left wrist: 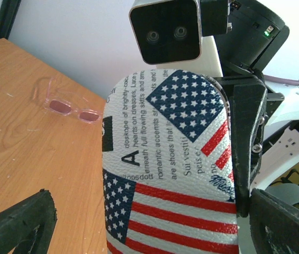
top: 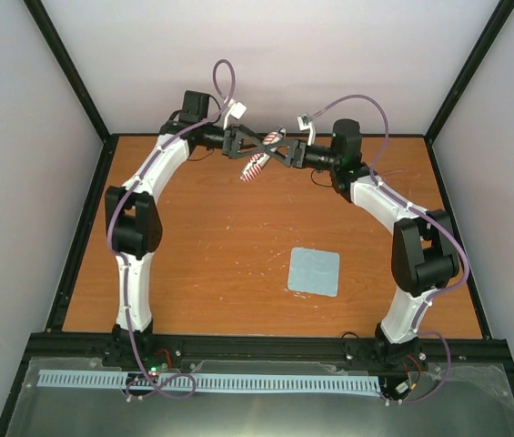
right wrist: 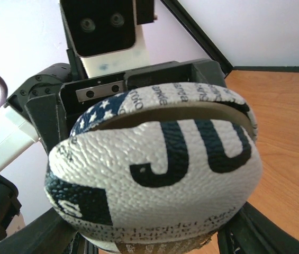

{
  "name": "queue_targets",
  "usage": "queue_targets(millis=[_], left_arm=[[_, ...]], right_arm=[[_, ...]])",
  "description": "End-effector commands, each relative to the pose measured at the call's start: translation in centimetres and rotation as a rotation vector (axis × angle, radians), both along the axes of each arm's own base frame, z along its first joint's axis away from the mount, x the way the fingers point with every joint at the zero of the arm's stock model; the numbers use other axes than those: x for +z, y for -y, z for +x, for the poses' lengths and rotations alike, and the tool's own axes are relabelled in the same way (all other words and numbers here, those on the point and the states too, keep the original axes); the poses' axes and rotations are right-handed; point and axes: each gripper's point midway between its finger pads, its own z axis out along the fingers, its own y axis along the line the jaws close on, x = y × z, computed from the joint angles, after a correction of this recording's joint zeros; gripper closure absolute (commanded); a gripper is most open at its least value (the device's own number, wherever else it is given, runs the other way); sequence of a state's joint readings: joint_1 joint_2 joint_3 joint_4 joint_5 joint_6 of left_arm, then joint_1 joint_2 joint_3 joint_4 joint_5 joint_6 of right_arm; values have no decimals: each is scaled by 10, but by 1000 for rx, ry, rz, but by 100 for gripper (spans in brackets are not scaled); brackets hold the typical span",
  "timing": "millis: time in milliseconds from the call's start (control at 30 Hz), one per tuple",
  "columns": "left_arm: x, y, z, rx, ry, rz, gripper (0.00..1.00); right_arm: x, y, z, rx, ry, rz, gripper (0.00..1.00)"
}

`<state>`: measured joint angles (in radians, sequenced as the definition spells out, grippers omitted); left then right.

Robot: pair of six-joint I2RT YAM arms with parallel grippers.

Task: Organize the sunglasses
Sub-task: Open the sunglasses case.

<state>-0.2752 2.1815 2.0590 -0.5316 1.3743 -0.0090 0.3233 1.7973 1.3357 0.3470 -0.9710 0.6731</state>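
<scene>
On the wooden table (top: 202,246) lies a blue cloth (top: 314,271), seen only from above. Pink sunglasses (left wrist: 69,108) show only in the left wrist view. Only the right gripper (top: 279,150) clasps the flag-printed case (top: 255,167).

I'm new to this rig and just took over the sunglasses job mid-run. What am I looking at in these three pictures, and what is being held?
The overhead picture shows two white robot arms bolted at the near edge of a wooden table. They meet at the far end, the right gripper holding a flag-printed glasses case in the air and the left gripper open around it. The other two pictures come from cameras on each wrist, so the case fills them. The right wrist picture shows its lid partly open. A pair of pink sunglasses lies on the table near the back wall, and a pale blue cloth lies closer to the right arm.
</scene>
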Motion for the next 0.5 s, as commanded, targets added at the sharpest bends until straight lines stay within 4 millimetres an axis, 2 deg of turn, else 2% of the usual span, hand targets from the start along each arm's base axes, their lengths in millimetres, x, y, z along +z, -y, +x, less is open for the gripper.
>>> queue_targets(millis=[0,300,467], left_arm=[[-11,8,2,25,87,76,3],[-34,5,6,36,90,125,7],[-40,-3,11,44,81,129,9]], right_arm=[[31,-5,-11,47,87,31,64],[41,-5,-28,104,92,36,66],[38,-2,-34,100,82,14,67]])
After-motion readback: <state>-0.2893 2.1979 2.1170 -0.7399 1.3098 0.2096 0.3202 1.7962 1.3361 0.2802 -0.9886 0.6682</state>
